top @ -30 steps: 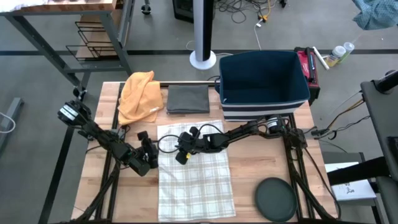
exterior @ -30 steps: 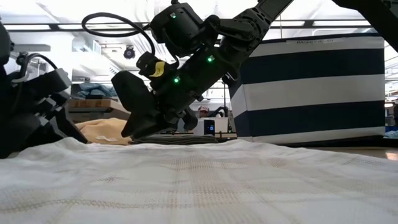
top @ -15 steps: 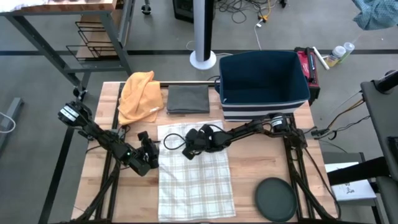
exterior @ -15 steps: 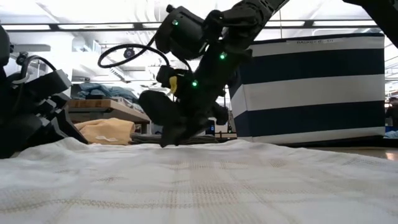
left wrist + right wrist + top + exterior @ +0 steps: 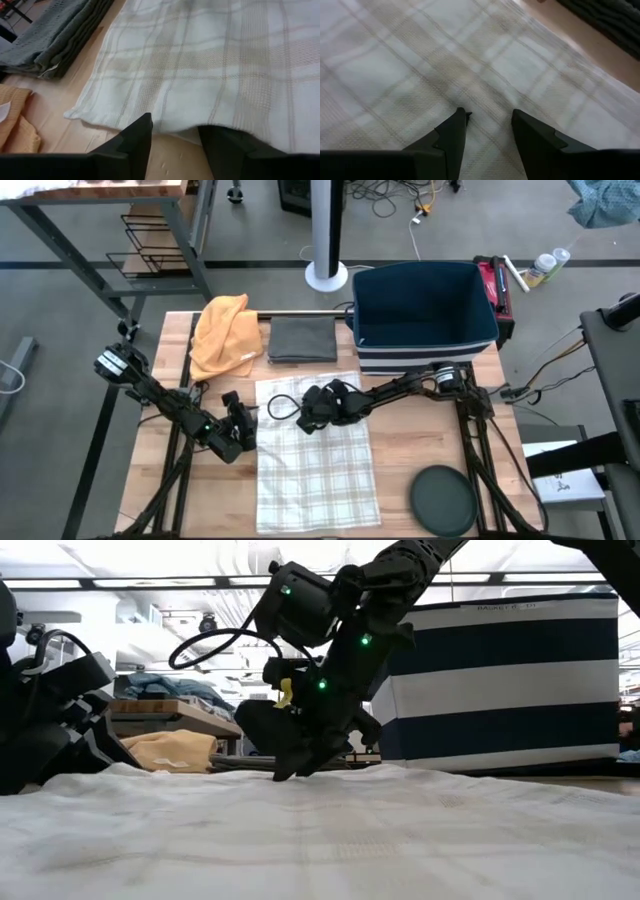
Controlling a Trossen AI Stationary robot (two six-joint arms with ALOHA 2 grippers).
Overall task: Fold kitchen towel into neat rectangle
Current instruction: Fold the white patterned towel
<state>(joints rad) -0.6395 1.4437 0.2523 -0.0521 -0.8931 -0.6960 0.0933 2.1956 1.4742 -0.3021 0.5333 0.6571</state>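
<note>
Checked towel lies flat on the worktop; both sets of fingers, left and right, are parted and empty. Pinch matching far corners squarely before you lift.

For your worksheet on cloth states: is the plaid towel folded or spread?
Spread: the plaid towel lies flat as one layer, edges visible.

Near edge of white plaid cloth kitchen towel just above frame bottom; part under right hand hidden overhead.
</note>
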